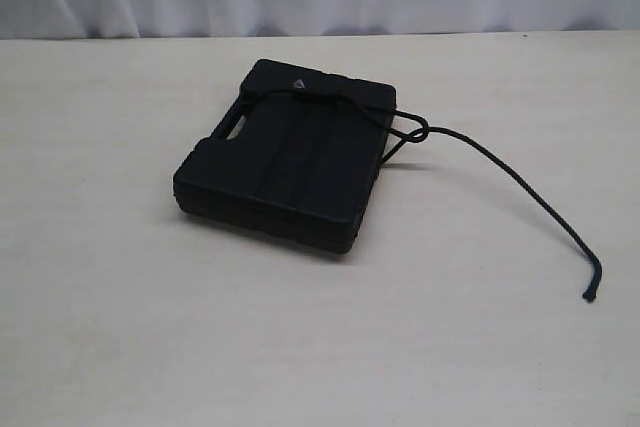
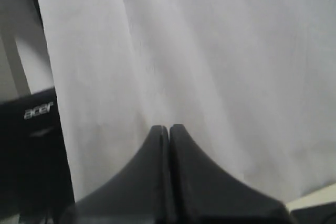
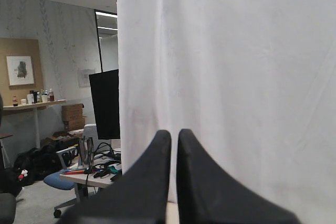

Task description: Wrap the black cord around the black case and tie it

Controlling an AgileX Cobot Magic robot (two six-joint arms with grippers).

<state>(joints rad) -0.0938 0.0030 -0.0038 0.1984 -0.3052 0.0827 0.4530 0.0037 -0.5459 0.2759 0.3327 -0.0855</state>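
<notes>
Currently I see the black cord [image 1: 500,169] lying across the far end of the black case [image 1: 285,162]. It forms a small loop just beside the case's right edge, possibly a knot, though the view is too coarse for me to be sure. Its loose tail trails off to the right over the table [image 1: 120,327] and ends in a bent tip. The case lies flat near the table's middle. Neither arm is over the table. My left gripper [image 2: 168,128] has its jaws pressed together on nothing, facing a white curtain [image 2: 220,51]. My right gripper [image 3: 174,135] likewise has its jaws together, empty.
</notes>
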